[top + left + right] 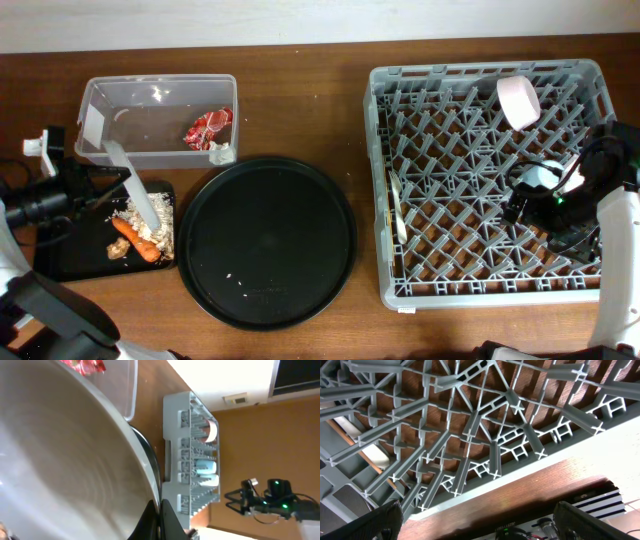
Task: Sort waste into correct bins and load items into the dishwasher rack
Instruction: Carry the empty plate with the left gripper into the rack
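Nearest the robot on its left, the shallow black tray [60, 262] holds the pale scraps [152, 222], a carrot piece [137, 243] and a small brown bit [116, 251], heaped at its right end. The white plate [142, 200] stands almost on edge above that heap, probably tilted so the food slides off into the tray before the plate goes into the rack. Beside it lies the big round black tray [265, 300], bare but for a few crumbs. Farther back, the clear tub [100, 100] holds the red-and-white wrapper [207, 130], kept apart from the food waste. On the right, the grey rack [480, 270] carries a blue cup [205, 466] and a cream cup [208, 480] side by side, with the pink bowl [518, 100] standing on edge near its far rim. The left gripper [156, 521] is clamped on the plate's rim. The right gripper [480, 525] hangs low over the rack's near right corner, its fingers [375, 522] spread wide and holding nothing.
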You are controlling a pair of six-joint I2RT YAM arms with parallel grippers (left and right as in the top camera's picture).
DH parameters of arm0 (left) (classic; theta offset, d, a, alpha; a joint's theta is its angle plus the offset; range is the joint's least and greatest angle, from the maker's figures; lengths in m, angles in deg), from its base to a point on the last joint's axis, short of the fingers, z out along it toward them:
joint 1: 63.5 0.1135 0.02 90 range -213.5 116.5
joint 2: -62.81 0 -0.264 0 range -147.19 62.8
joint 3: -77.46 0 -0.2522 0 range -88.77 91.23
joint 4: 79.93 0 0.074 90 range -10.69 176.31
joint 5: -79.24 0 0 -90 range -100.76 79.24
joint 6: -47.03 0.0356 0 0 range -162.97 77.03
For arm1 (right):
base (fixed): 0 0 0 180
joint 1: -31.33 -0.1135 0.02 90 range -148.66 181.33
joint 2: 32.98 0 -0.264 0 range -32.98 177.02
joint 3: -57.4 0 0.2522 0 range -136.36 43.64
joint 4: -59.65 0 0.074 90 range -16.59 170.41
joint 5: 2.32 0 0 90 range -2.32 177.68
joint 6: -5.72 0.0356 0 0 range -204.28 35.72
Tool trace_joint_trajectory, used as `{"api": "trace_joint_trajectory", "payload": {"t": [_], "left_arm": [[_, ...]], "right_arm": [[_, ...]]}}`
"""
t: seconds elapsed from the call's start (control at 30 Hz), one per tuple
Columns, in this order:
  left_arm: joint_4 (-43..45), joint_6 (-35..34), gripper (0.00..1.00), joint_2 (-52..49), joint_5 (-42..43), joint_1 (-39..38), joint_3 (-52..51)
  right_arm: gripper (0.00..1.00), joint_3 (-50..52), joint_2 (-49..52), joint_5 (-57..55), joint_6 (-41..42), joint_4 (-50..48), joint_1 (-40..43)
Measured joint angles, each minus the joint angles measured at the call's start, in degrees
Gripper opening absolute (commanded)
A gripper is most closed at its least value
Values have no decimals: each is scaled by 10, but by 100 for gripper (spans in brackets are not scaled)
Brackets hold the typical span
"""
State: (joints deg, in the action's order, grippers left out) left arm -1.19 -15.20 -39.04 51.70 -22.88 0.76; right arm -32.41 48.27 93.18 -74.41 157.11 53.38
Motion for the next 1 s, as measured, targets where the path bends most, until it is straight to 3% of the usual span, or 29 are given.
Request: {"api": "trace_joint_trajectory", "payload": {"t": [0.17,0.27,0.37,0.5,0.6,0.63,0.8,0.87,1.0], "left_arm": [[-84,57,0,1,-2,-47,0],[-89,74,0,17,-21,-126,0],[-74,73,0,45,-62,-252,0],[80,-78,0,46,-209,-432,-8],[184,-194,0,45,-275,-559,-26],[206,-213,0,46,-276,-578,-28],[544,-340,0,46,-156,-636,-37],[707,-429,0,46,-121,-645,-35],[908,-570,0,40,-97,-673,-34]], "right_arm": [[99,0,0,0,0,0,0],[99,0,0,0,0,0,0],[99,0,0,0,0,0,0],[99,0,0,0,0,0,0],[98,0,0,0,0,0,0],[99,0,0,0,0,0,0],[99,0,0,0,0,0,0],[99,0,0,0,0,1,0],[99,1,0,0,0,0,0]]}}
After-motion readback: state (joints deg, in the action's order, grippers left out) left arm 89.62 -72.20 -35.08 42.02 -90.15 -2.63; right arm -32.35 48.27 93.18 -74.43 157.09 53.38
